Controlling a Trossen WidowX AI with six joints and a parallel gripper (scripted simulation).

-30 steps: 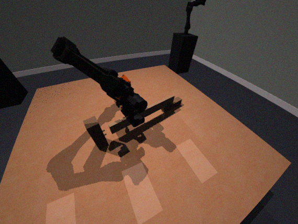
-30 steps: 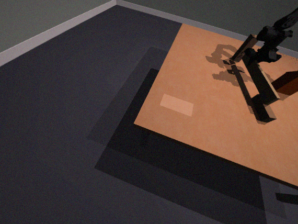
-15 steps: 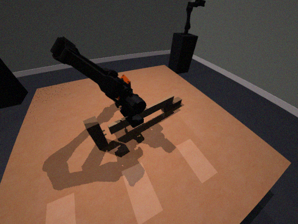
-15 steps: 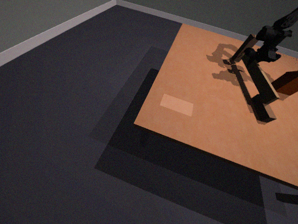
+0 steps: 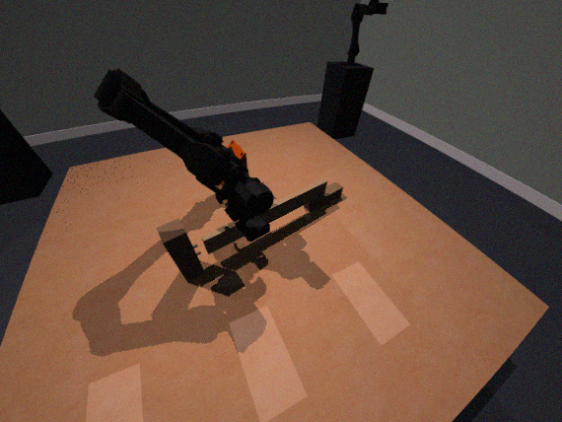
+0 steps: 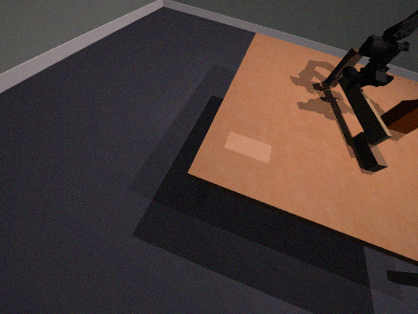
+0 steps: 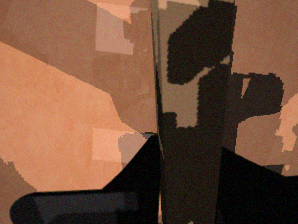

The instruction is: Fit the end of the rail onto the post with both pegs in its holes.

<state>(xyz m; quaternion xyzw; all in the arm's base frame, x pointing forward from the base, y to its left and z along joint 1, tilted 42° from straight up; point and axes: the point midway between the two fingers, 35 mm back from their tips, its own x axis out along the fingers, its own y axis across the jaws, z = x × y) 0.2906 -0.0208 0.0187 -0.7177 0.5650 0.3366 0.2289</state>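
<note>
The long wooden rail (image 5: 222, 240) (image 6: 367, 114) (image 7: 192, 145) is held up off the table, looking roughly level. My gripper (image 5: 254, 231) (image 7: 173, 141) is shut on it, nearer its post end. The short post (image 5: 183, 251) (image 6: 342, 70) stands at that end. Its two pegs (image 5: 196, 249) point toward the rail's end, with a small visible gap between; the holes are hidden. The rail's far end is by the low footboard block (image 5: 336, 191) (image 6: 368, 158); whether it sits in the bracket, I cannot tell.
An orange block (image 5: 237, 150) (image 6: 405, 119) stands on the arm's side of the rail. Dark shadows of arm and rail fall across the table (image 5: 444, 291) (image 6: 293, 187). A dark pedestal (image 5: 345, 99) with another arm stands beyond the table.
</note>
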